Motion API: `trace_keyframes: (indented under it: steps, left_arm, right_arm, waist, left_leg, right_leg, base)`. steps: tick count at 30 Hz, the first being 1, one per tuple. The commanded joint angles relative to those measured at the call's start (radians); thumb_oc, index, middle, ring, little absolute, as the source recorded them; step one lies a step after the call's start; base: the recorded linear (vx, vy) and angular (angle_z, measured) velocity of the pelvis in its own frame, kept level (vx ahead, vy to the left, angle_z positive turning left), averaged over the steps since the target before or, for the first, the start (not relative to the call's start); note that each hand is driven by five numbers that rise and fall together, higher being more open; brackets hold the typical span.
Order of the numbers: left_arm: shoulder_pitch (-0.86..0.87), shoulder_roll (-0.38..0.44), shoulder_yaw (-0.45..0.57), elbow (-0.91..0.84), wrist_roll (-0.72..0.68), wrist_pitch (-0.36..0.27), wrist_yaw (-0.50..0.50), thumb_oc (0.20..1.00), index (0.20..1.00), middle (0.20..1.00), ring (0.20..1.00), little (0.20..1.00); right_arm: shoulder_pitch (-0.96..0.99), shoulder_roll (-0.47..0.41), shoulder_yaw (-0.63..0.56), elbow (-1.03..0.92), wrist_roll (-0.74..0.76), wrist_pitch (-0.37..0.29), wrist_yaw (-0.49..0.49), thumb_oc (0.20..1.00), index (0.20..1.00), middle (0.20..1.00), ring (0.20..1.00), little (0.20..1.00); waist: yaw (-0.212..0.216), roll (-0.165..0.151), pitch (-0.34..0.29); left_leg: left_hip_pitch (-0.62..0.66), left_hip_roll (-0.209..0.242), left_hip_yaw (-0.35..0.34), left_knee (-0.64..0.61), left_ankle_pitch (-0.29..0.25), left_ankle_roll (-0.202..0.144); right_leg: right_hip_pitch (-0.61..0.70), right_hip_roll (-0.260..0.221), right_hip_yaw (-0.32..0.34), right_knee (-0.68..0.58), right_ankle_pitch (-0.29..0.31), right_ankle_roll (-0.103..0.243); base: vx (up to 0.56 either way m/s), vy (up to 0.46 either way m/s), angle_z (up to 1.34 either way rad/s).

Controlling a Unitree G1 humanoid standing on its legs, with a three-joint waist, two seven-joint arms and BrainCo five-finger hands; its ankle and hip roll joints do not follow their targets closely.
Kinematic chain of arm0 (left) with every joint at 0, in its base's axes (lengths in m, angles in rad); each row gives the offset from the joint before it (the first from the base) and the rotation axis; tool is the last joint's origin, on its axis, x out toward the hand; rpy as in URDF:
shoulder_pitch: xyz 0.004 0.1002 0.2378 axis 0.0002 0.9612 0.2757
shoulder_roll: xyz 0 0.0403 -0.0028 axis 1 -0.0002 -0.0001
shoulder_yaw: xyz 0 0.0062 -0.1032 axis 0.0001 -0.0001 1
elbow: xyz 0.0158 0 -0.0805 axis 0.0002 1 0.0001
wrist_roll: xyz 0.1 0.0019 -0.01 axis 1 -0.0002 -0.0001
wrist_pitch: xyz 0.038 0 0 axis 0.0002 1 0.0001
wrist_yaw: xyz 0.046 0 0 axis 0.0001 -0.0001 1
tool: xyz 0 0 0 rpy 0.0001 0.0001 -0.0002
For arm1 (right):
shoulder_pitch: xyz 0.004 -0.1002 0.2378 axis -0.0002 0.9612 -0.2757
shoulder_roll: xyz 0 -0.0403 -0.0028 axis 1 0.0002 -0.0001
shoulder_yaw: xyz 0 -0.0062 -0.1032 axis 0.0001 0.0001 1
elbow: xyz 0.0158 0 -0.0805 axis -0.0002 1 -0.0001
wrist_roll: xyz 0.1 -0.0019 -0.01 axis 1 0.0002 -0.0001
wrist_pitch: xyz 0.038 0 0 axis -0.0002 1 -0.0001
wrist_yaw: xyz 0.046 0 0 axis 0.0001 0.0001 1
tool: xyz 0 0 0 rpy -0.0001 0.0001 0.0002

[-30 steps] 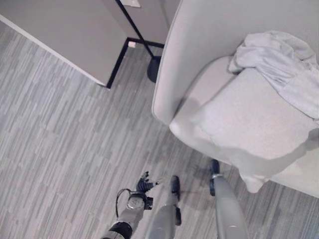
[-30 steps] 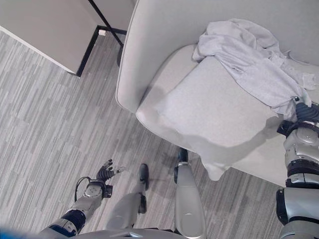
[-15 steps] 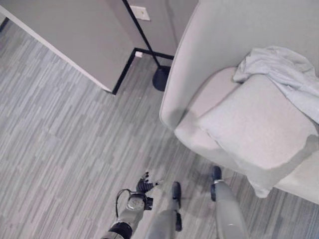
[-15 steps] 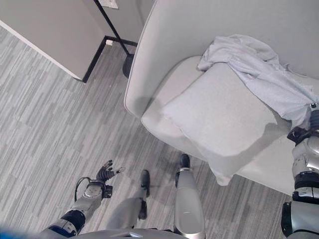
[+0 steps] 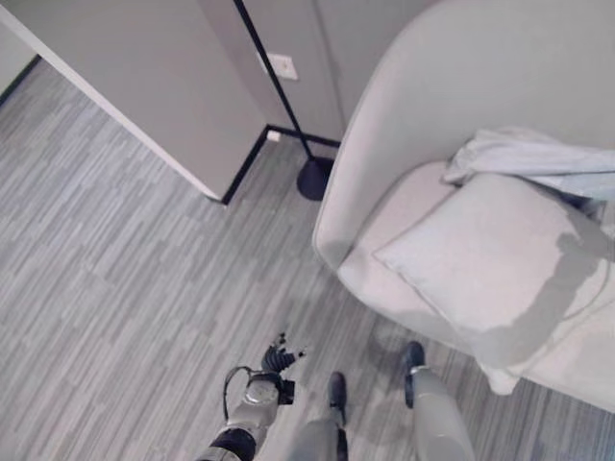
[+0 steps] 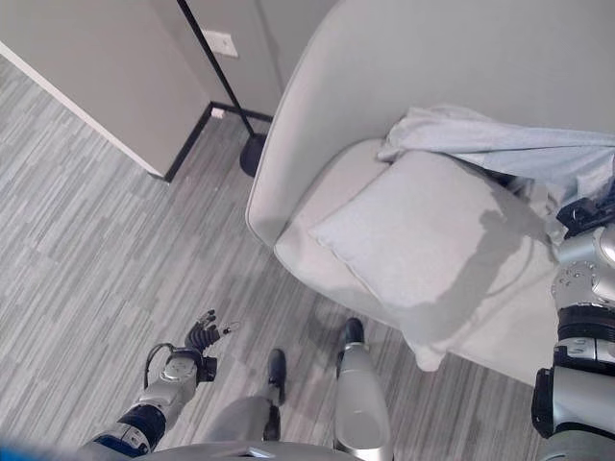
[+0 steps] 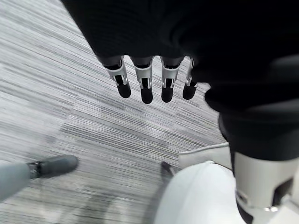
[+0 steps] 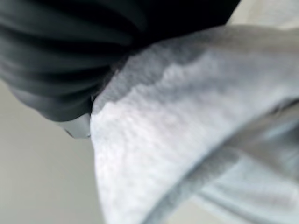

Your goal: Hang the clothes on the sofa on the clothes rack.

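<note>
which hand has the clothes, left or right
The right hand, at the sofa, with the grey garment pulled taut toward it. The left hand hangs empty over the floor, fingers straight.

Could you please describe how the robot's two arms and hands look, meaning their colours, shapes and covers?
Both arms are silver-grey with dark joint bands. The left robot hand has a row of silver fingers with rounded dark tips, coming out from under a dark ribbed cover; a black cable loops at its wrist. The right robot hand shows a dark cover above a rounded silver wrist joint with black rings.
</note>
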Motion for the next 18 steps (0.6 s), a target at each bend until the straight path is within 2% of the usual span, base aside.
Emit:
trace_keyframes:
  steps: [1, 4, 5, 6, 11, 12, 15, 16, 18]
  left_arm:
    - [-0.029, 0.035, -0.042, -0.020, -0.038, -0.018, 0.017, 1.000, 1.000, 1.000, 1.000, 1.000]
    - [-0.032, 0.040, -0.036, -0.055, -0.037, -0.023, 0.022, 1.000, 1.000, 1.000, 1.000, 1.000]
    - [-0.036, 0.042, -0.031, -0.072, -0.054, -0.027, 0.031, 1.000, 1.000, 1.000, 1.000, 1.000]
    - [-0.036, 0.042, -0.030, -0.072, -0.054, -0.027, 0.031, 1.000, 1.000, 1.000, 1.000, 1.000]
    - [-0.038, 0.056, -0.023, -0.145, -0.060, -0.036, 0.063, 1.000, 1.000, 1.000, 1.000, 1.000]
    - [-0.043, 0.064, -0.027, -0.158, -0.044, -0.039, 0.073, 1.000, 1.000, 1.000, 1.000, 1.000]
    - [-0.046, 0.071, -0.029, -0.179, -0.039, -0.042, 0.087, 1.000, 1.000, 1.000, 1.000, 1.000]
    - [-0.055, 0.081, -0.034, -0.191, -0.021, -0.048, 0.100, 1.000, 1.000, 1.000, 1.000, 1.000]
    - [-0.072, 0.099, -0.042, -0.215, 0.006, -0.066, 0.126, 1.000, 1.000, 1.000, 1.000, 1.000]
  right_arm:
    - [-0.152, -0.088, 0.066, -0.094, 0.014, -0.098, -0.005, 0.200, 0.200, 0.200, 0.200, 0.200]
    - [-0.250, -0.125, 0.140, -0.100, 0.013, -0.100, -0.004, 0.200, 0.200, 0.200, 0.200, 0.200]
    - [-0.301, -0.151, 0.189, -0.106, 0.000, -0.093, -0.008, 0.200, 0.200, 0.200, 0.200, 0.200]
    - [-0.304, -0.151, 0.192, -0.105, 0.001, -0.093, -0.007, 0.200, 0.200, 0.200, 0.200, 0.200]
    - [-0.410, -0.185, 0.271, -0.127, -0.015, -0.093, -0.026, 0.200, 0.200, 0.200, 0.200, 0.200]
    - [-0.477, -0.211, 0.317, -0.106, -0.018, -0.090, -0.033, 0.200, 0.200, 0.200, 0.200, 0.200]
    - [-0.543, -0.236, 0.359, -0.063, -0.023, -0.081, -0.041, 0.200, 0.200, 0.200, 0.200, 0.200]
    - [-0.654, -0.272, 0.437, 0.020, -0.021, -0.069, -0.039, 0.200, 0.200, 0.200, 0.200, 0.200]
    - [-0.737, -0.293, 0.498, 0.072, -0.028, -0.061, -0.043, 0.200, 0.200, 0.200, 0.200, 0.200]
  waist:
    - [0.011, -0.083, -0.056]
    - [0.009, -0.110, -0.073]
    - [0.009, -0.129, -0.086]
    - [0.009, -0.129, -0.084]
    - [0.009, -0.176, -0.118]
    - [0.010, -0.197, -0.131]
    - [0.014, -0.217, -0.142]
    - [0.017, -0.240, -0.151]
    - [0.018, -0.265, -0.159]
  left_leg:
    - [0.111, -0.015, 0.047, 0.006, -0.148, 0.011]
    - [0.132, -0.012, 0.065, 0.006, -0.153, 0.016]
    - [0.147, -0.010, 0.072, 0.006, -0.158, 0.018]
    - [0.148, -0.010, 0.073, 0.006, -0.158, 0.018]
    - [0.184, -0.012, 0.092, 0.006, -0.174, 0.027]
    - [0.199, -0.016, 0.100, 0.006, -0.181, 0.031]
    - [0.213, -0.021, 0.104, 0.006, -0.188, 0.036]
    - [0.227, -0.026, 0.112, 0.006, -0.194, 0.040]
    - [0.235, -0.031, 0.116, 0.006, -0.198, 0.043]
  right_leg:
    - [0.009, -0.002, 0.137, -0.113, 0.097, 0.073]
    - [0.034, 0.007, 0.148, -0.147, 0.121, 0.078]
    - [0.053, 0.012, 0.154, -0.166, 0.131, 0.083]
    - [0.055, 0.012, 0.154, -0.166, 0.131, 0.083]
    - [0.097, 0.016, 0.166, -0.206, 0.160, 0.096]
    - [0.112, 0.017, 0.174, -0.222, 0.174, 0.103]
    - [0.127, 0.017, 0.180, -0.237, 0.187, 0.110]
    - [0.143, 0.017, 0.188, -0.260, 0.205, 0.121]
    - [0.152, 0.018, 0.197, -0.279, 0.225, 0.131]
  base:
    - [0.03, 0.106, 0.00]
    - [0.01, 0.094, -0.34]
    - [0.01, 0.079, -0.15]
    - [0.01, 0.084, -0.06]
    - [0.00, 0.083, -0.17]
    - [-0.01, 0.111, -0.14]
    - [0.00, 0.069, -0.16]
    - [-0.01, 0.080, -0.13]
    - [-0.04, 0.077, -0.13]
